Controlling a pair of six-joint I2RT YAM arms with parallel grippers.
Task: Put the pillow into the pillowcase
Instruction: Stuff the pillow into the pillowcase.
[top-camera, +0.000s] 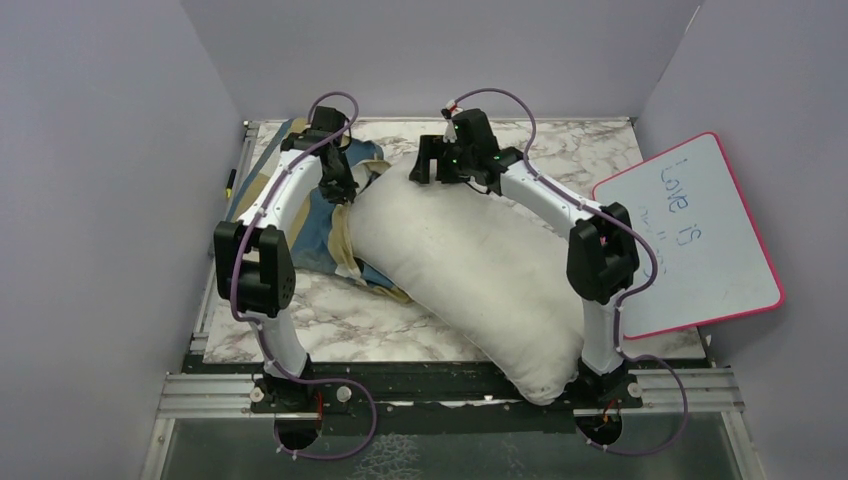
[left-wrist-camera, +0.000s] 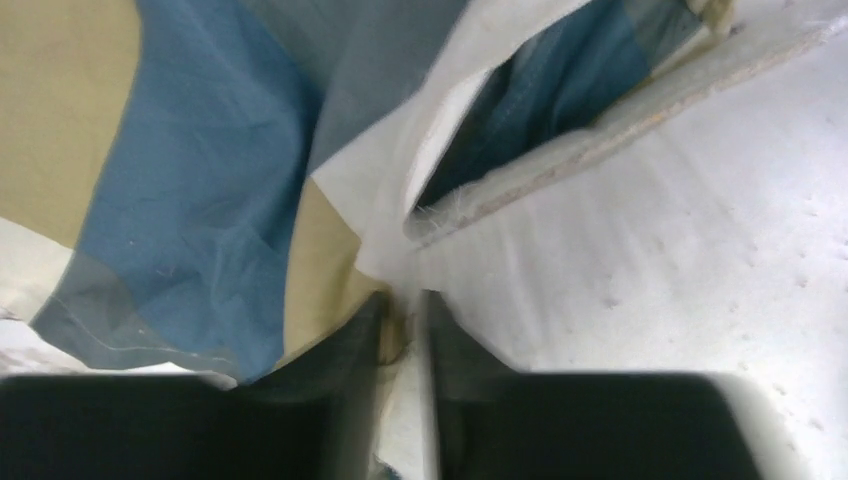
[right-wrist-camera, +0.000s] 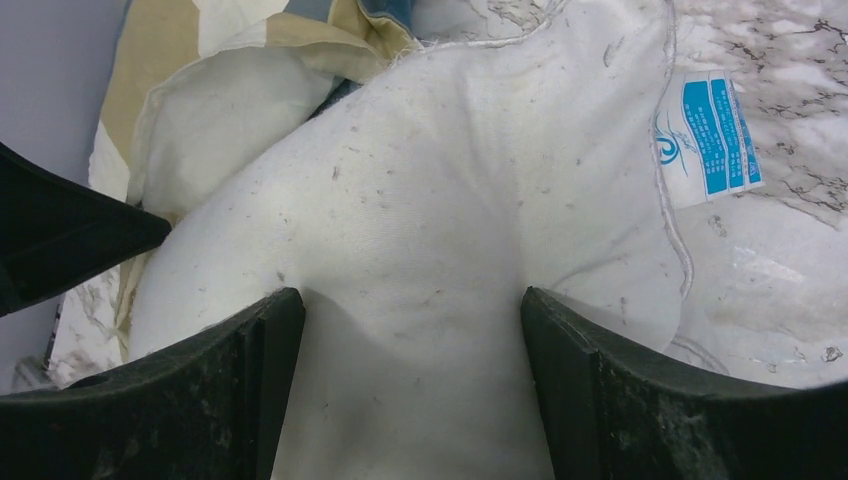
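Pillow (top-camera: 470, 270): fold lying loose between my right end effector (right-wrist-camera: 410, 330) fingers
Pillowcase (top-camera: 310, 215): edge nipped in my left end effector (left-wrist-camera: 405, 330), beside pillow
Counter (top-camera: 350, 320): marbled, lilac walls around

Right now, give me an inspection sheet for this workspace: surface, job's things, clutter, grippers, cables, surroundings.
Surface: marble-patterned table.
Job's things: pillow lies diagonally, mostly outside; pillowcase bunched at its far left end.
Clutter: whiteboard with writing at the right edge.
Grippers: left gripper nearly closed on a pillowcase edge; right gripper wide, straddling a pillow fold.
Cables: purple cables loop along both arms and at the bases.
Surroundings: plain lilac walls on three sides.
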